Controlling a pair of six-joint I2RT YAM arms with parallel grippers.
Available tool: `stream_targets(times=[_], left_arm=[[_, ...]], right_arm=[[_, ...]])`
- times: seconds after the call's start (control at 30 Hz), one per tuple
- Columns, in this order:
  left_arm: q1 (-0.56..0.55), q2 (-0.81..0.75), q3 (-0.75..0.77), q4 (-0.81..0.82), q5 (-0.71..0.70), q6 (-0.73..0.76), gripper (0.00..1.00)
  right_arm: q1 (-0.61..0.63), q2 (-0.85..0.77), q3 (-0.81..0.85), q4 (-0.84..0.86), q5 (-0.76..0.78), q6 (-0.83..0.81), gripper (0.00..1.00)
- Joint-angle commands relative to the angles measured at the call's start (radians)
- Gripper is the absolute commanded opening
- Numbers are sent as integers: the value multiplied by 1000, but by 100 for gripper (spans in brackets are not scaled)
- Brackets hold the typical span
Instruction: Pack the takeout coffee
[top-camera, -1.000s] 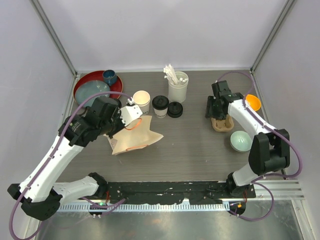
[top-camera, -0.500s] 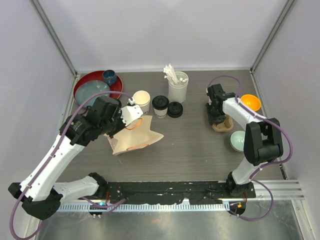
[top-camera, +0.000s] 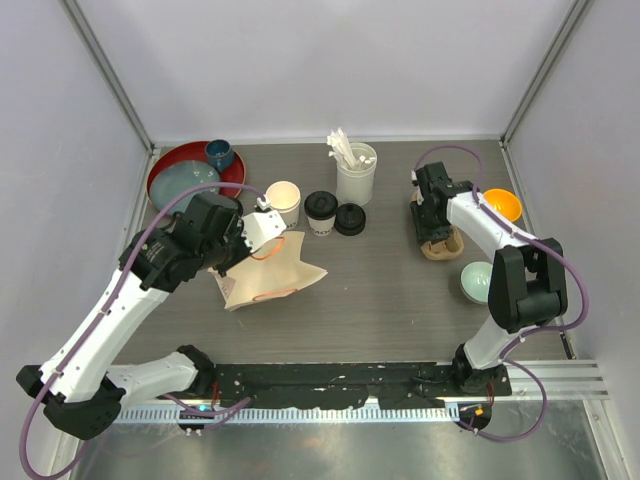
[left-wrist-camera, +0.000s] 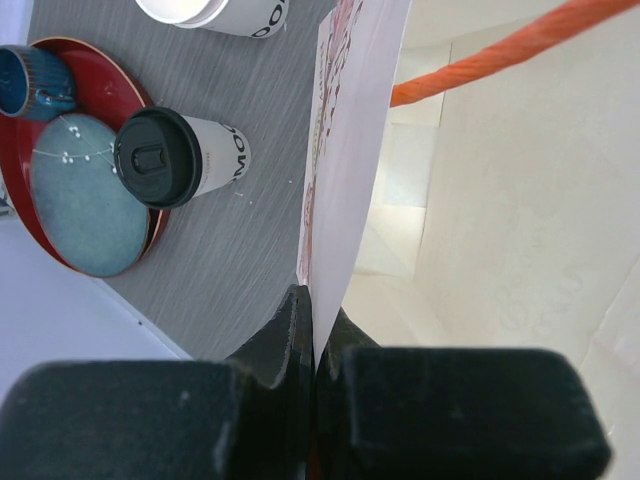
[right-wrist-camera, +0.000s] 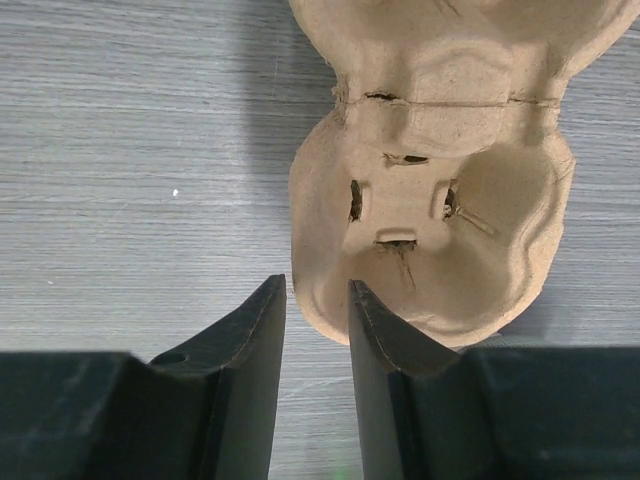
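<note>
Lidded cup (top-camera: 321, 212) and open cup (top-camera: 283, 200) stand side by side on the table (top-camera: 380, 300), back of centre and left of the stick tub (top-camera: 356, 180); the open one is on the left with nothing on top. A loose lid (top-camera: 350, 218) lies flat just right of the lidded cup. Neither cup is in the carrier (right-wrist-camera: 440, 200); that sits well apart on the right side, near the orange bowl (top-camera: 503, 205) and the pale bowl (top-camera: 480, 282).

Left claw (left-wrist-camera: 312, 300) is clamped tight with no gap at all, pinching the top edge of the paper bag (top-camera: 272, 272); the bag's lower part slumps on the table in front of the cups.

Right claw (right-wrist-camera: 315, 288) is down at the carrier's rim, jaws only a narrow gap apart; one finger is over the carrier, the other is over bare table, and the rim wall is between them. Honestly can't tell from the wrist view whether it's squeezing the rim or just straddling it.

Red tray (top-camera: 160, 170) sits back left.
</note>
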Motion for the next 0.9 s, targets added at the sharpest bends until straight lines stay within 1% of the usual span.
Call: stream_targets(times=[0.0, 0.07, 0.13, 0.33, 0.47, 0.6, 0.63, 0.73, 0.87], left_arm=[[-4, -1, 17, 9, 2, 20, 0], [-4, -1, 15, 7, 3, 18, 0], [-4, -4, 14, 6, 3, 21, 0], [-4, -7, 11, 4, 8, 23, 0], [-4, -7, 11, 2, 9, 21, 0], [-4, -9, 7, 1, 9, 23, 0], [-4, -10, 9, -1, 11, 21, 0], [-4, -10, 9, -1, 12, 23, 0], [-4, -12, 6, -1, 12, 24, 0]], right_arm=[[-4, -46, 50, -8, -6, -18, 36], [-4, -32, 48, -15, 0, -27, 32], [-4, -24, 47, -16, 5, -30, 31], [-2, 7, 47, -15, -22, -41, 29], [-2, 13, 48, -13, -64, -41, 31], [-2, 10, 39, -7, -69, -44, 31], [-2, 14, 39, -7, -58, -42, 25], [-2, 13, 40, -5, -44, -39, 16], [-4, 8, 50, -10, -24, -34, 15]])
